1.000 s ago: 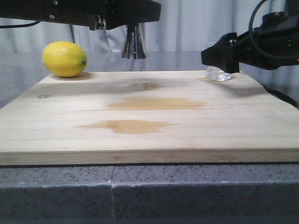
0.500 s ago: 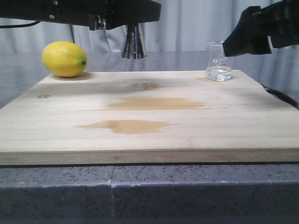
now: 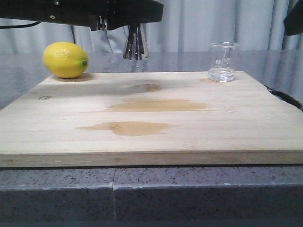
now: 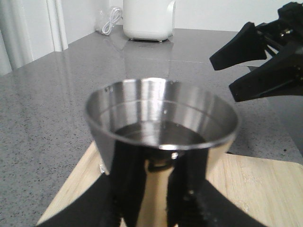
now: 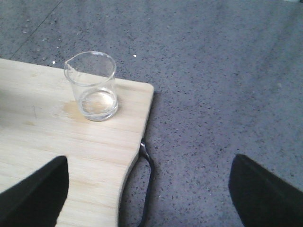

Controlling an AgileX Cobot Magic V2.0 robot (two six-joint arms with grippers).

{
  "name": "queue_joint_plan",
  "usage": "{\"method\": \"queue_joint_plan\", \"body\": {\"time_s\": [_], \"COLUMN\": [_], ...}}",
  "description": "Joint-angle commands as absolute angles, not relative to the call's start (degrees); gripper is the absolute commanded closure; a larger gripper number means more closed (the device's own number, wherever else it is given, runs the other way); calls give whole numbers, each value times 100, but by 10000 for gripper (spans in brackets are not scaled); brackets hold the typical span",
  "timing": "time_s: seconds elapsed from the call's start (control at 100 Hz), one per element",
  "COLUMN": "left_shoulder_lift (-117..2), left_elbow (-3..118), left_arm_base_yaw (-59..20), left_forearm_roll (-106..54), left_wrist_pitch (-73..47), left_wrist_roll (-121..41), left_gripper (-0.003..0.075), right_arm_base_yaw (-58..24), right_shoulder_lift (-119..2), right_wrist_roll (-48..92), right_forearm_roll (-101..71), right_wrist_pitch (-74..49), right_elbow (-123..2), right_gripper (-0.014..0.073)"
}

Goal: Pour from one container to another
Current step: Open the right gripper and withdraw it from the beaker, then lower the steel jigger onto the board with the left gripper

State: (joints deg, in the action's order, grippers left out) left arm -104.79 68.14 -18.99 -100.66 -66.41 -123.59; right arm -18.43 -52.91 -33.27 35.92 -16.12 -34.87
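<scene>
The steel jigger (image 3: pixel 136 43) hangs above the board's far edge, upright, with my left gripper (image 3: pixel 136 31) shut on it. In the left wrist view the jigger's (image 4: pixel 161 124) open upper cup fills the middle, and my black fingers (image 4: pixel 127 182) clamp its sides at my left gripper (image 4: pixel 158 189). The glass beaker (image 3: pixel 222 61) stands alone on the board's far right corner with a little clear liquid at its bottom. In the right wrist view the beaker (image 5: pixel 92 85) sits well ahead of my right gripper (image 5: pixel 149 194), which is open and empty. The right gripper (image 4: pixel 255 61) also shows open, raised at the front view's right edge.
A lemon (image 3: pixel 65 59) lies at the wooden board's (image 3: pixel 151 137) far left corner. Damp brown patches (image 3: pixel 130 126) mark the middle of the board. A black metal handle (image 5: pixel 147 175) curves off the board's right edge over the grey speckled counter (image 5: pixel 227 94).
My right gripper has let go of the beaker and lifted up and to the right, almost out of the front view. The beaker stays upright on the board. The left arm and jigger have not moved.
</scene>
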Motion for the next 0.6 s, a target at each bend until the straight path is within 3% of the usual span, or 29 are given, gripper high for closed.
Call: {"method": "queue_joint_plan", "body": {"time_s": [0.0, 0.25, 0.59], "left_shoulder_lift": [-10152, -10152, -10152], "left_elbow": [6989, 6989, 6989], "left_arm_base_yaw": [-1951, -1951, -1951], "left_forearm_roll": [-10600, -10600, -10600], "left_wrist_pitch": [-7198, -7198, -7198], "left_wrist_roll": [-12320, -12320, -12320], "left_gripper": [521, 521, 521], "right_arm_base_yaw": [-1848, -1848, -1848], "right_shoulder_lift": [-4956, -4189, -4102], "right_wrist_roll": [-3356, -3356, -3356], "right_forearm_roll": [3500, 3423, 3497], "right_wrist_pitch": [-1460, -1487, -1559], "right_elbow": [-3541, -3269, -3260], "right_gripper": [-1, -1, -1]}}
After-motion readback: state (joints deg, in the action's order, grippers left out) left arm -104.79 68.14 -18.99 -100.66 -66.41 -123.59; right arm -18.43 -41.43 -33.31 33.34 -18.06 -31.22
